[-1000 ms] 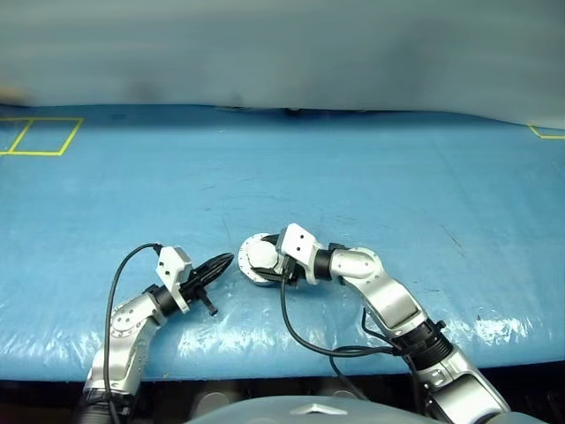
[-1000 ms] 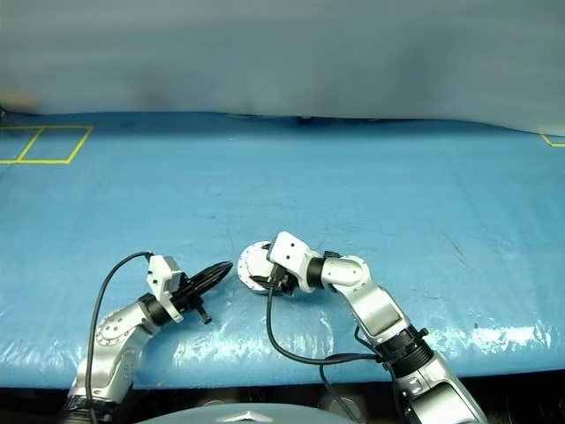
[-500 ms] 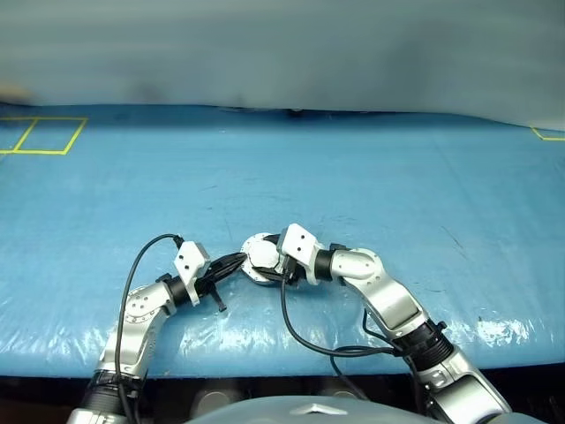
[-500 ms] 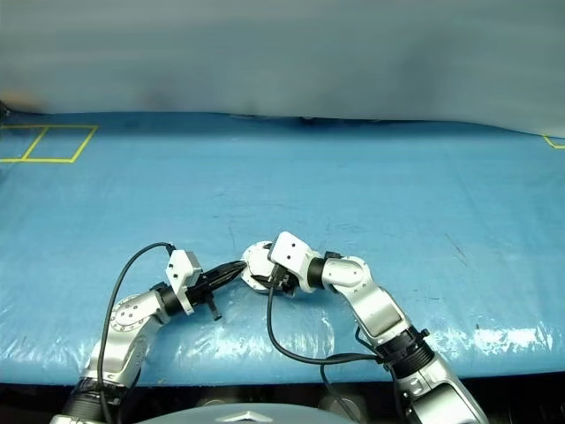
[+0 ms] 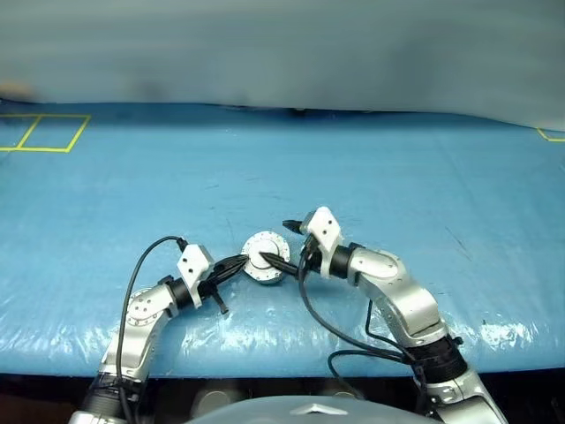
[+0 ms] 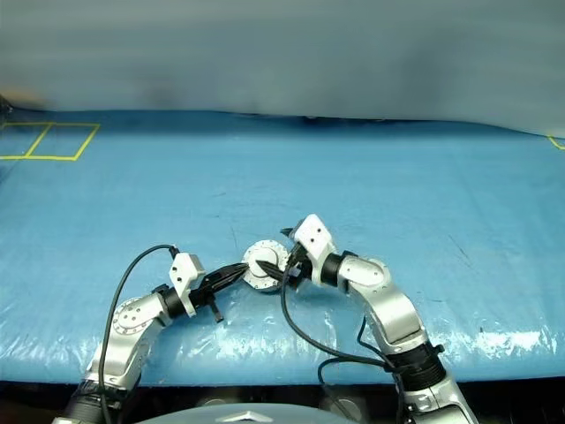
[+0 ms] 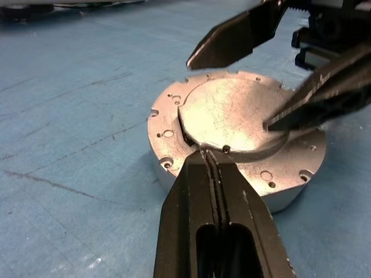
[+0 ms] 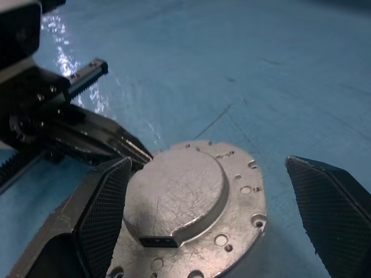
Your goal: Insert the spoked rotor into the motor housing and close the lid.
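Now the lid (image 7: 232, 119) lies closed on the motor housing (image 7: 174, 168). Left gripper (image 7: 210, 157), clenched empty, tips touching its 9 o'clock rim; right gripper (image 8: 217, 197) released, straddling it.

Round grey-metal motor housing (image 5: 264, 261) sits on blue plastic-sheeted table (image 5: 397, 177), round grey lid (image 7: 232, 119) on top. Left gripper (image 7: 210, 157) tips touch lid's rim; right gripper (image 5: 278, 246) straddles the lid.
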Tool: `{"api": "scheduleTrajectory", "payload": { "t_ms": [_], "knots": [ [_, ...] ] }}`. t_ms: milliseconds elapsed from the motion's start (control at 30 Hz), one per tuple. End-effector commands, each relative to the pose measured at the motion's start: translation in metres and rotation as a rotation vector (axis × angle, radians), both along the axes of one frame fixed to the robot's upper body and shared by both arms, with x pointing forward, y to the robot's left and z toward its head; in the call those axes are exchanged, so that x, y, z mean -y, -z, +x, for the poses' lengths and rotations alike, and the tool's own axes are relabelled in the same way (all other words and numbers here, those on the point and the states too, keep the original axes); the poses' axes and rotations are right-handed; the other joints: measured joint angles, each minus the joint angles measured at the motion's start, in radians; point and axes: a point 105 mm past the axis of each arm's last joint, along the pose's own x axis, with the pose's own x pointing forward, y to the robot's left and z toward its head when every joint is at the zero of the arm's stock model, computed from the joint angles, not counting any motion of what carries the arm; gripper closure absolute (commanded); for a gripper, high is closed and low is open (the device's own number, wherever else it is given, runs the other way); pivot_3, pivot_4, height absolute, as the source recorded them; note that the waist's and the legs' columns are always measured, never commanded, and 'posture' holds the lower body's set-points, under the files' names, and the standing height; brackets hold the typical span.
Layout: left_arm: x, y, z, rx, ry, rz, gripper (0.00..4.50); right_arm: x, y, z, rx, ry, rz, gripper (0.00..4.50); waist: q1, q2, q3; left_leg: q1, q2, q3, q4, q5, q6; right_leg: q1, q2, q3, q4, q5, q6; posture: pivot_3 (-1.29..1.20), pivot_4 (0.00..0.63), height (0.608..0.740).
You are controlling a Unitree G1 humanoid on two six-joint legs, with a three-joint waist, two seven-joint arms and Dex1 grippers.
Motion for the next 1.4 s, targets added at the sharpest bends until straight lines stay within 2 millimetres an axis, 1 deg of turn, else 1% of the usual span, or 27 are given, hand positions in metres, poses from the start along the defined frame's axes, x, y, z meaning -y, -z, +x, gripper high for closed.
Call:
{"api": "scheduleTrajectory", "payload": {
  "t_ms": [33,100,133,200,267,333,567,667,800,867,933,1033,1067,1200,1333,1400],
  "knots": [
    [0.002,0.017,-0.007,-0.060,0.012,0.031,4.50,0.018,-0.009,-0.002,-0.113,0.061,0.101,0.04,0.000,0.000,0.000,0.000,0.000,0.000,0.000,0.000,0.000,0.000,0.000,0.000,0.000,0.000,0.000,0.00,0.150,0.740],
    [0.003,0.016,-0.007,-0.057,0.012,0.031,4.50,0.030,0.008,-0.003,-0.224,0.113,0.082,0.04,0.000,0.000,0.000,0.000,0.000,0.000,-0.001,0.000,0.001,0.000,0.000,0.000,0.000,0.000,-0.001,0.00,0.150,0.740],
    [0.003,0.016,-0.007,-0.055,0.012,0.030,4.50,0.033,0.014,-0.005,-0.289,0.130,0.107,0.04,0.000,0.000,0.000,0.000,0.000,0.000,-0.001,0.000,0.001,0.000,0.000,0.000,0.000,-0.001,-0.002,0.00,0.150,0.740],
    [0.003,0.016,-0.006,-0.053,0.012,0.029,4.50,0.035,0.020,-0.007,-0.363,0.142,0.148,0.04,-0.002,0.000,0.000,0.000,0.000,0.000,-0.001,0.000,0.001,-0.001,0.000,0.000,0.000,-0.001,-0.002,0.00,0.150,0.740],
    [0.002,0.015,-0.006,-0.050,0.012,0.031,4.50,0.030,0.027,-0.017,-0.489,0.120,0.244,0.04,-0.002,0.001,0.000,0.000,0.000,0.000,-0.002,0.000,0.000,-0.001,0.000,0.000,0.000,-0.001,-0.002,0.00,0.150,0.740],
    [0.002,0.014,-0.006,-0.047,0.012,0.033,4.50,0.026,0.032,-0.022,-0.576,0.116,0.307,0.04,-0.002,0.001,0.001,0.000,0.000,0.000,-0.003,0.000,0.000,-0.002,0.000,0.000,0.000,-0.001,-0.002,0.00,0.150,0.740],
    [-0.001,0.014,-0.006,-0.041,0.002,0.040,4.50,0.015,0.045,-0.022,-0.763,0.131,0.445,0.04,-0.002,0.001,0.001,0.000,0.000,0.000,-0.004,0.000,0.000,-0.002,-0.001,0.000,-0.001,-0.001,-0.002,0.00,0.150,0.740],
    [-0.001,0.014,-0.006,-0.041,0.000,0.042,4.50,0.017,0.047,-0.018,-0.804,0.146,0.496,0.60,-0.003,0.001,0.001,0.000,0.000,0.000,-0.005,0.000,0.000,-0.003,-0.001,0.000,-0.001,-0.001,-0.002,0.00,0.150,0.740],
    [-0.001,0.014,-0.008,-0.045,-0.004,0.040,4.50,0.019,0.047,-0.016,-0.840,0.147,0.550,1.86,-0.003,0.001,0.000,0.000,0.000,0.001,-0.007,0.001,0.000,-0.003,-0.001,0.000,-0.001,-0.001,-0.002,0.00,0.150,0.740],
    [-0.001,0.014,-0.008,-0.047,-0.006,0.037,4.50,0.018,0.048,-0.017,-0.852,0.147,0.542,2.57,-0.003,0.001,0.000,0.000,0.000,0.001,-0.009,0.001,0.000,-0.004,-0.001,0.000,-0.001,-0.001,-0.002,0.00,0.150,0.740],
    [-0.002,0.014,-0.008,-0.055,-0.019,0.028,4.50,0.018,0.052,-0.017,-0.860,0.160,0.519,3.16,-0.003,0.001,0.000,0.000,0.000,0.001,-0.010,0.001,-0.001,-0.004,-0.001,0.000,-0.001,-0.001,-0.002,0.00,0.150,0.740],
    [-0.003,0.012,-0.005,-0.068,-0.052,-0.002,4.50,0.017,0.056,-0.018,-0.854,0.166,0.481,3.34,-0.003,0.001,0.000,0.000,0.000,0.001,-0.010,0.002,-0.001,-0.004,-0.001,0.000,-0.002,-0.001,-0.002,0.00,0.150,0.740],
    [-0.003,0.010,-0.003,-0.070,-0.065,-0.016,4.50,0.017,0.056,-0.017,-0.852,0.166,0.481,3.34,-0.003,0.001,0.000,0.000,0.000,0.001,-0.010,0.002,-0.001,-0.004,-0.001,0.000,-0.002,-0.001,-0.002,0.00,0.150,0.740],
    [-0.008,-0.002,0.008,-0.089,-0.146,-0.127,4.50,0.017,0.049,-0.012,-0.830,0.178,0.523,3.34,-0.003,0.001,0.000,0.000,0.000,0.001,-0.010,0.004,0.000,-0.004,-0.001,0.000,-0.001,-0.001,-0.002,0.00,0.150,0.740],
    [-0.012,-0.014,0.010,-0.144,-0.187,-0.270,4.50,0.019,0.030,-0.002,-0.803,0.177,0.659,3.34,-0.005,0.000,0.001,0.000,0.000,0.001,-0.011,0.006,0.000,-0.005,-0.001,0.000,0.000,-0.001,-0.002,0.00,0.150,0.740],
    [-0.012,-0.014,0.008,-0.197,-0.181,-0.315,4.50,0.020,0.022,0.002,-0.792,0.178,0.723,3.34,-0.006,0.000,0.001,-0.002,0.000,0.001,-0.011,0.006,0.000,-0.007,-0.001,0.000,0.000,-0.001,-0.002,0.00,0.150,0.740]
  ]
}}
